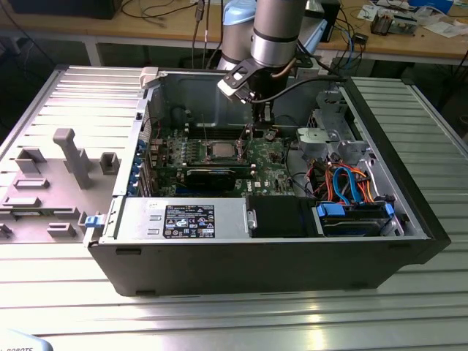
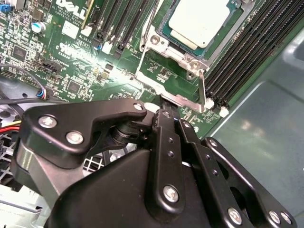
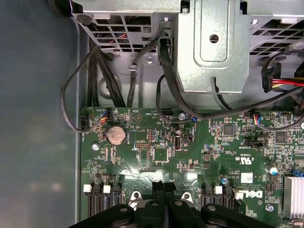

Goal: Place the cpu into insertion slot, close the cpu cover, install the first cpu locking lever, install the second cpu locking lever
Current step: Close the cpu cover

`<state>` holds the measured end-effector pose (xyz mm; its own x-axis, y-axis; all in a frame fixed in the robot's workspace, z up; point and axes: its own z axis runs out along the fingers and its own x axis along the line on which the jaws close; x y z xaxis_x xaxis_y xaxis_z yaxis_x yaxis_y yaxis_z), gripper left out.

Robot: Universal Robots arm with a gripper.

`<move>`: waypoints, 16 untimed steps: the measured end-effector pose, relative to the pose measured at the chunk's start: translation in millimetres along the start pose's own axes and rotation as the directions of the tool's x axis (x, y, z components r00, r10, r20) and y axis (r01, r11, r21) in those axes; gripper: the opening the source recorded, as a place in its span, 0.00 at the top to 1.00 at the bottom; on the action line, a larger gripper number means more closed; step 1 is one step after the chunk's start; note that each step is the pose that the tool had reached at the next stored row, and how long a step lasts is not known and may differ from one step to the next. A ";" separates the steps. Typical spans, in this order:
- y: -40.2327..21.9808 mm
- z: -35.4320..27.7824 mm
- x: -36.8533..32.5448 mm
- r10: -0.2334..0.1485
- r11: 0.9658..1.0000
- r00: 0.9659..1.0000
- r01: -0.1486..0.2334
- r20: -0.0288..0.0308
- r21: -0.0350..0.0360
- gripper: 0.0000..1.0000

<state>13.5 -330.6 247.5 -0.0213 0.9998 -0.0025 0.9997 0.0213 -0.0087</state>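
The cpu (image 2: 199, 21) lies flat in the insertion slot (image 2: 159, 47) on the green board, its grey face up. The silver cpu cover (image 2: 192, 56) frames its edge. Two thin lever rods run along the socket, one (image 2: 203, 88) near my fingertips and the other (image 2: 151, 21) on the opposite side. My gripper (image 2: 164, 113) is shut, its tips right at the silver bracket on the socket's near side. In the first wrist view the gripper (image 3: 164, 186) hovers low over the board. In the exterior view the gripper (image 1: 261, 117) hangs to the right of the cpu (image 1: 219, 151).
Black memory slots (image 2: 247, 52) flank the socket. Black cables (image 3: 166, 80) and a metal drive cage (image 3: 213, 47) stand to the right of the board. The case wall (image 1: 190, 95) is close behind the arm. A power supply (image 1: 183, 219) and drive bay (image 1: 351, 219) fill the front.
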 end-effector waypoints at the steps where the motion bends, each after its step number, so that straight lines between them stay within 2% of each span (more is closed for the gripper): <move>1: -0.1 0.0 0.0 0.000 1.000 1.000 0.000 0.000 0.000 0.89; 16: -3.2 0.0 0.1 0.000 1.000 1.000 0.000 0.000 0.000 0.89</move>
<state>10.3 -330.6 247.5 -0.0213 0.9998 -0.0025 0.9997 0.0213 -0.0087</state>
